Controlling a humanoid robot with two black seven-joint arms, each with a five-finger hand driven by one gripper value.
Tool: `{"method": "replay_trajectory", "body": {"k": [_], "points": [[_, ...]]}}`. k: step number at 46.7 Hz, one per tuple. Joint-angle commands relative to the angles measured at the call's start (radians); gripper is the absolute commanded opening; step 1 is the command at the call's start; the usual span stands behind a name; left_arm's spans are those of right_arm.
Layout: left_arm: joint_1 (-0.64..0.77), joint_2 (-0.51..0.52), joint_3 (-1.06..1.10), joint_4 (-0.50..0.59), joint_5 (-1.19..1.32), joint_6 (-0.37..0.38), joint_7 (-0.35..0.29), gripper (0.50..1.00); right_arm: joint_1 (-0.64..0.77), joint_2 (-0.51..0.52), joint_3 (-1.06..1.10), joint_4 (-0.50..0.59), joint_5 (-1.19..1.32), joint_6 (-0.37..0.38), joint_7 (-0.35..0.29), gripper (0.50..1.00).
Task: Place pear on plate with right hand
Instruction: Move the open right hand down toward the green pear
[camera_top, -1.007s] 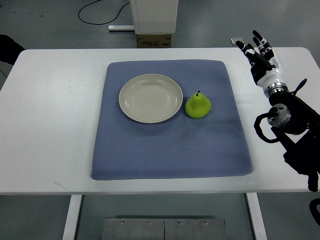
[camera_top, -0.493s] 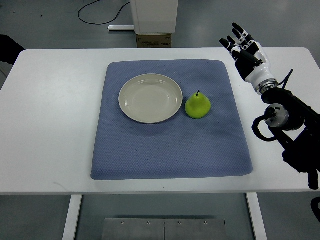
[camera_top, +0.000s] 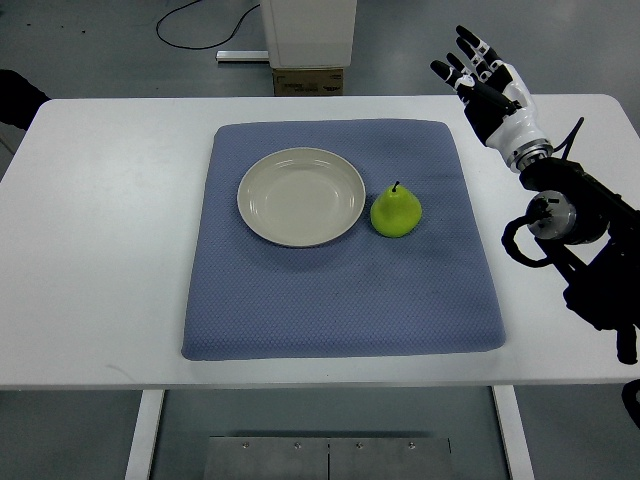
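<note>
Right hand (camera_top: 487, 90) nearing the pear (camera_top: 396, 212).
Fingers spread, empty; it has drifted leftward, now at the pear's two o'clock.

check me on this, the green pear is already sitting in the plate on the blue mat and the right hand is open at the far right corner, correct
Not quite. In the top view the green pear sits on the blue mat just right of the plate, which is empty. The rest holds: the right hand is open at the far right corner.
</note>
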Motion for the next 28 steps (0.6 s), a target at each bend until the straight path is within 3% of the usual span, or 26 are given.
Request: {"method": "replay_trajectory", "body": {"k": [1, 8, 15, 28], "points": [[0.001, 0.0, 0.0, 0.0, 0.0, 0.0, 0.0, 1.0, -0.005, 0.001, -0.008, 0.007, -0.005, 0.002, 0.004, 1.0], [0.001, 0.0, 0.0, 0.0, 0.0, 0.0, 0.0, 1.0, -0.008, -0.005, -0.073, 0.033, -0.049, 0.003, 0.015, 1.0], [0.0, 0.0, 0.0, 0.0, 0.0, 0.0, 0.0, 1.0, -0.027, -0.007, -0.088, 0.033, -0.172, 0.003, 0.085, 1.0], [0.0, 0.0, 0.0, 0.0, 0.0, 0.0, 0.0, 1.0, -0.031, -0.02, -0.208, 0.03, -0.195, -0.009, 0.151, 1.0]]}}
